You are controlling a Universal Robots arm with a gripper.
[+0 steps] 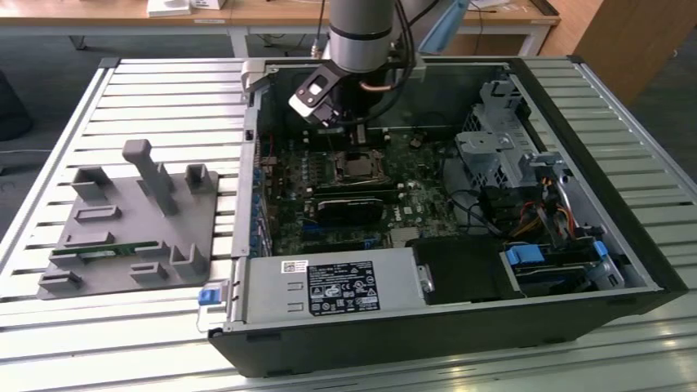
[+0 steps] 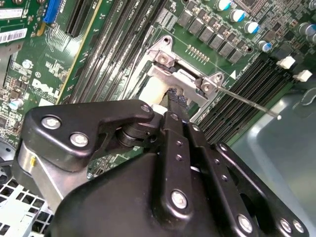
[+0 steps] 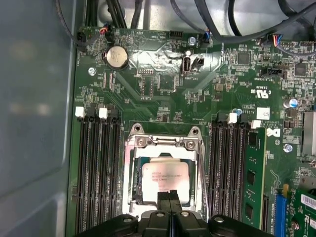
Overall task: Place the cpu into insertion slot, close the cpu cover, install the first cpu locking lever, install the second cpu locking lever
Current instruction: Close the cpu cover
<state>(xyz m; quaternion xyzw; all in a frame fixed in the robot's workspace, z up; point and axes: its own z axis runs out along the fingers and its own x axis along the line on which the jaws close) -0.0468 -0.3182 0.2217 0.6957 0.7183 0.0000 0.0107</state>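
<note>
The claw [image 3: 170,194] is closed, tips together over the cpu [image 3: 160,177]; the cpu cover [image 3: 165,144] frames the chip.

robotics lab, slatted workbench [image 1: 120,343], open computer case [image 1: 436,339]

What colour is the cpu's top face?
Silvery beige metal with small dark print. The cpu shows best in the first wrist view.

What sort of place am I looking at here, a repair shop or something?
Probably a robotics lab or test workshop: a robot arm reaches into an open computer case lying on a slatted metal table, and wooden desks stand behind it.
</note>
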